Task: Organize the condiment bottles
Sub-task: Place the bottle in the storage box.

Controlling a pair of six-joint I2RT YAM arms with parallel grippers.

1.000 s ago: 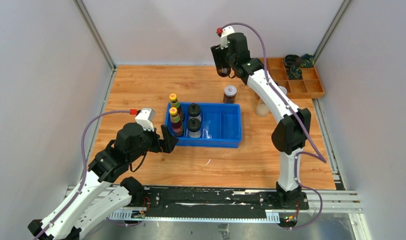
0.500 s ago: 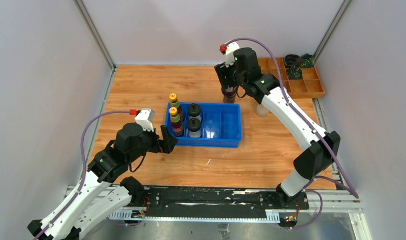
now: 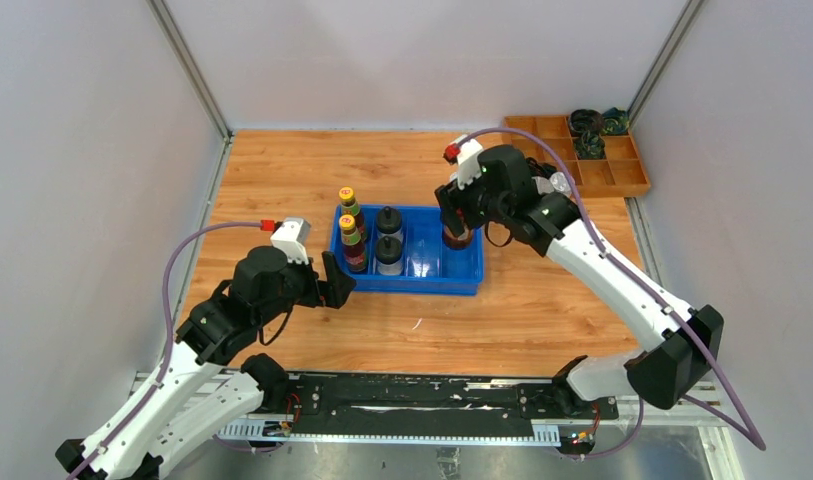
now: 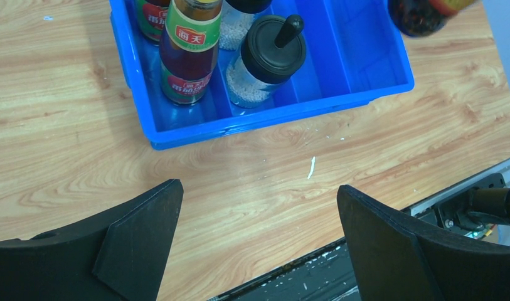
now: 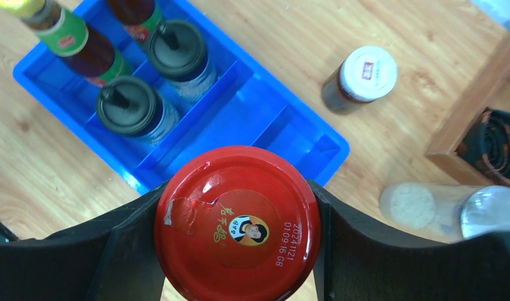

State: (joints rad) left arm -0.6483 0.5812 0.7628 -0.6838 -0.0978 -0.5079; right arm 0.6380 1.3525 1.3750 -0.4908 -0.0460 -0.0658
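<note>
Right gripper point(image 3: 459, 222) is clamped on the red jar point(image 5: 236, 222) just under its lid, holding it over the right end of the bin point(image 3: 422, 284), not yet set down. Left gripper point(image 4: 258, 194) is wide open and empty, just off the bin's near-left corner. Sauce bottles point(image 3: 350, 232) and shakers point(image 3: 388, 240) sit in the left slots. Step looks like placing the red jar. Next: lower it straight into a free slot and release. White-lid jar point(image 5: 360, 78) waits on the table.

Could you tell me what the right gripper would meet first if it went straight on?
The right gripper holds the red-lidded jar, which would likely touch the blue bin's empty right compartment first; depth is unclear.
</note>
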